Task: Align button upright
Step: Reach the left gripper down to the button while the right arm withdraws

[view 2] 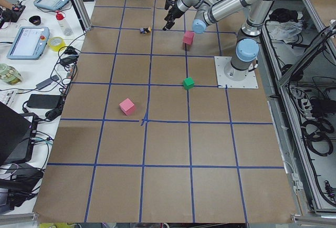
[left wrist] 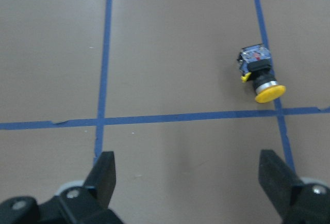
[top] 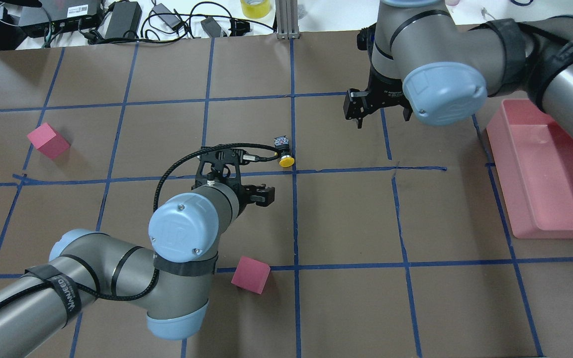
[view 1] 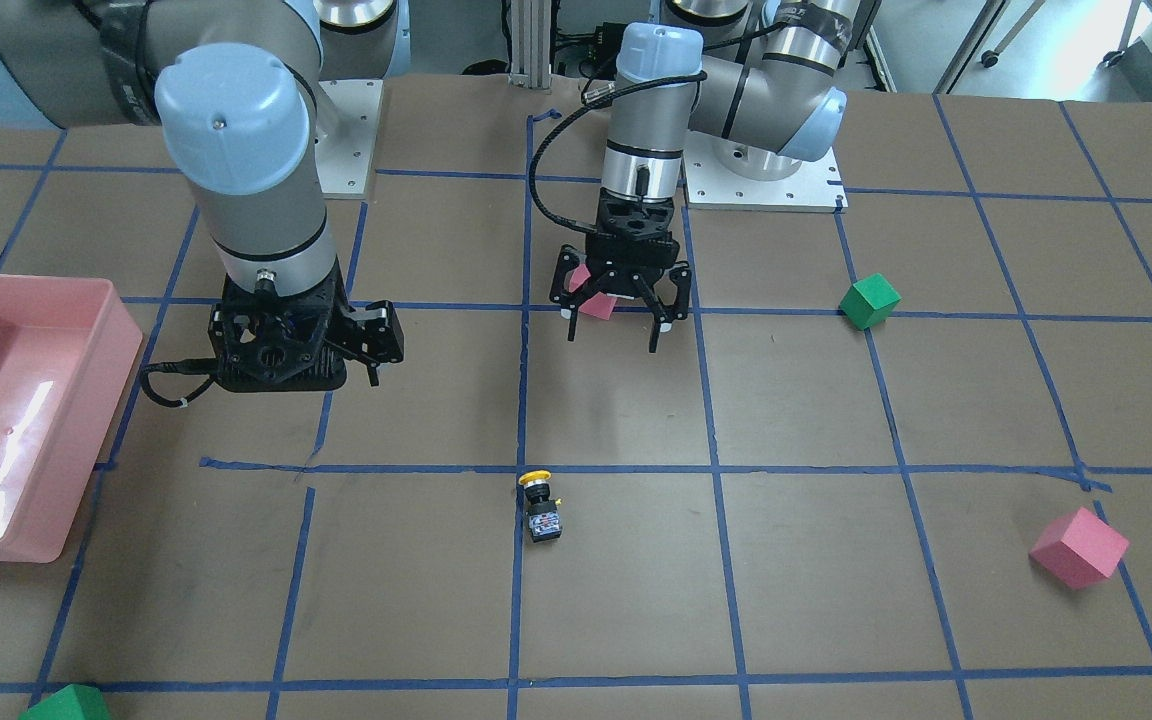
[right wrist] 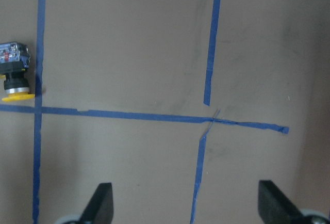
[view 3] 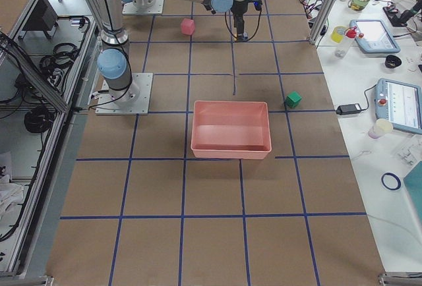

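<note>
The button [view 1: 540, 505] lies on its side on the brown table, next to a blue tape crossing, with its yellow cap towards the robot. It also shows in the overhead view [top: 283, 151], the left wrist view [left wrist: 260, 74] and the right wrist view [right wrist: 13, 72]. My left gripper [view 1: 613, 335] is open and empty, and hovers above the table on the robot's side of the button. In the left wrist view [left wrist: 190, 182] the button is ahead and to the right of it. My right gripper [top: 381, 117] is open and empty, hovering off to the button's side.
A pink cube [view 1: 596, 300] sits behind the left gripper, and another [view 1: 1079, 547] lies far out on the left arm's side. A green cube [view 1: 869, 300] lies near the left arm's base, and another [view 1: 66, 705] at the table's edge. A pink bin [view 1: 86, 480] stands beside the right arm.
</note>
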Motion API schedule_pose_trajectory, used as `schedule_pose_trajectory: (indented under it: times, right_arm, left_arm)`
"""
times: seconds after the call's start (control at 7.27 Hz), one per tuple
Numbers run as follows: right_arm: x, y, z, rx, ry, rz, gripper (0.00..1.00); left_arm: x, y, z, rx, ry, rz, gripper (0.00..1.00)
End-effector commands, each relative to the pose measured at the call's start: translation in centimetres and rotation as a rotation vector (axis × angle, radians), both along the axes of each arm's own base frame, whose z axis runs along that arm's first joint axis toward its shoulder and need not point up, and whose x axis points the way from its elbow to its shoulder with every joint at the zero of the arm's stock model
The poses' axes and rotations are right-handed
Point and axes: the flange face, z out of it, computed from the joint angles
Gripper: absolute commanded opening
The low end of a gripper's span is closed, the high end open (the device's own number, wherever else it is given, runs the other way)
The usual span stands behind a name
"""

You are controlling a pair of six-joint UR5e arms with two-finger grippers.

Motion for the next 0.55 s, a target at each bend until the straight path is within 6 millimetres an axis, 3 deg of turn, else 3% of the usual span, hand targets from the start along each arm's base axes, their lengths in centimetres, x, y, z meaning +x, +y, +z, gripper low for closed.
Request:
schedule_pose_trajectory:
  times: [0.0, 0.14, 0.28, 0.41]
  right_arm:
    - [-0.6, 2.2, 4.3, 0.008, -0.005, 0.026, 1.0]
    - [-0.2, 2.8, 5.5, 0.0, -0.074, 0.123, 1.0]
    - [0.1, 3.1, 7.4, -0.035, -0.093, 0.172, 1.0]
    - [-0.2, 3.1, 7.8, -0.045, -0.062, 0.178, 1.0]
  left_arm:
    - [-3.0, 0.6, -1.6, 0.029, -0.007, -0.059, 0.98]
    - [-3.5, -0.3, -1.1, 0.01, 0.001, -0.061, 0.94]
    - [-4.0, -1.3, -2.3, 0.03, -0.001, -0.065, 0.93]
    - [-4.4, -2.2, -3.4, 0.005, 0.008, -0.062, 0.92]
